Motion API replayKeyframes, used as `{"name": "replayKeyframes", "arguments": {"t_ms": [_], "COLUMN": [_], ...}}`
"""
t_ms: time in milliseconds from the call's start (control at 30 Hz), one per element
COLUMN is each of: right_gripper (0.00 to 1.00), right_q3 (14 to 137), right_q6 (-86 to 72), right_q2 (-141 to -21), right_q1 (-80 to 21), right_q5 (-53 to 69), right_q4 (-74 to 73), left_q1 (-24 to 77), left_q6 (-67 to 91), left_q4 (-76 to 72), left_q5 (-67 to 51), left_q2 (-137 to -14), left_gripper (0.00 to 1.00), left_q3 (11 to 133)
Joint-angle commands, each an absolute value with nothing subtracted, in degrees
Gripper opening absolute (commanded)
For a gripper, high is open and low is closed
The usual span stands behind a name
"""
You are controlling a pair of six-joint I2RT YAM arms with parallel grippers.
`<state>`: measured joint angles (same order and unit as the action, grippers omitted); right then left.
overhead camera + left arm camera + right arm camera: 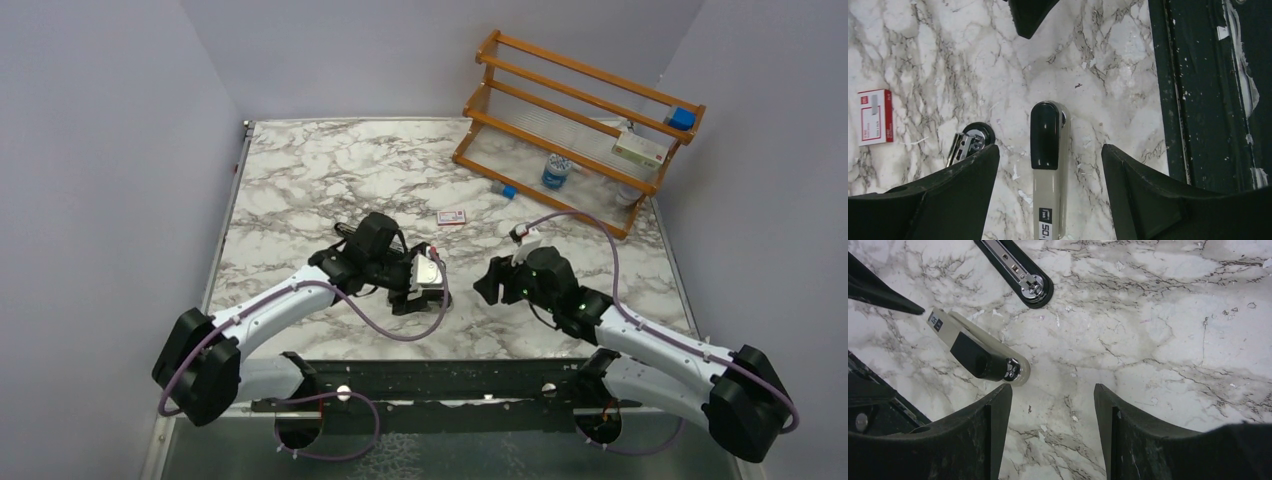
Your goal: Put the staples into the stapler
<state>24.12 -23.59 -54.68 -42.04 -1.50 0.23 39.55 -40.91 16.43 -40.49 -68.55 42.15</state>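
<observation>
Writing is scarce: a black tag on the stapler's (1050, 200) grey arm shows a small logo and "50", cut off at the frame's edge. The stapler lies closed on the marble table (300, 180), near its front edge. A separate black stapler (969, 142), with the silver channel facing up, rests just beside the grey one. The left gripper (1049, 149) is released, its fingers (955, 192) straddling the grey arm without touching it. The right gripper (1052, 387) is also spread wide, over bare marble with nothing between its jaws, the stapler (978, 352) close by. The staples box (874, 117), red with a white label too small to read, lies flat, well apart from the stapler.
</observation>
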Motion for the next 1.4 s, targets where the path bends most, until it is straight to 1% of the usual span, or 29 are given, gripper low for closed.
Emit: {"name": "replayKeyframes", "arguments": {"t_ms": [0,100,233,433,633,833,933,1100,1233,1367], "right_gripper": [0.65,0.65,0.65,0.65,0.65,0.61,0.57,0.48,0.47,0.48], "right_q3": [22.3,21.0,21.1,21.0,21.5,21.5,21.6,21.6,21.7,21.7], "right_q6": [-27.0,-27.7,-27.5,-27.2,-26.0,-25.2,-24.7,-24.1,-23.9,-24.4], "right_q2": [-53.1,-52.5,-53.2,-52.8,-53.0,-53.2,-53.4,-53.7,-54.1,-54.0], "right_q1": [-41.9,-41.8,-41.8,-41.8,-41.8,-41.8,-41.7,-41.7,-41.8,-41.8], "right_q5": [-4.9,-6.4,-5.3,-4.5,-3.3,-2.7,-2.1,-1.2,-1.1,-1.2], "right_q4": [4.6,5.0,5.2,5.0,4.8,5.0,5.0,5.7,5.8,5.9], "left_q1": [41.8,44.0,45.7,46.1,46.2,46.5,46.7,46.8,46.9,47.1], "left_q6": [-43.4,-43.5,-44.1,-45.8,-46.1,-46.0,-46.2,-46.4,-46.8,-47.1], "left_q4": [22.4,24.2,25.8,26.3,26.2,26.3,26.3,26.3,26.2,26.3], "left_q5": [-40.4,-36.6,-33.1,-28.8,-26.0,-26.0,-25.6,-25.5,-25.1,-24.7], "left_q2": [-72.8,-75.9,-79.6,-82.6,-86.0,-88.8,-89.9,-90.8,-91.1,-90.9], "left_gripper": [0.77,0.77,0.77,0.77,0.80,0.71,0.67,0.55,0.49,0.38], "left_q3": [46.8,48.5,50.3,51.3,52.5,53.6,54.2,54.9,54.8,54.7]}}
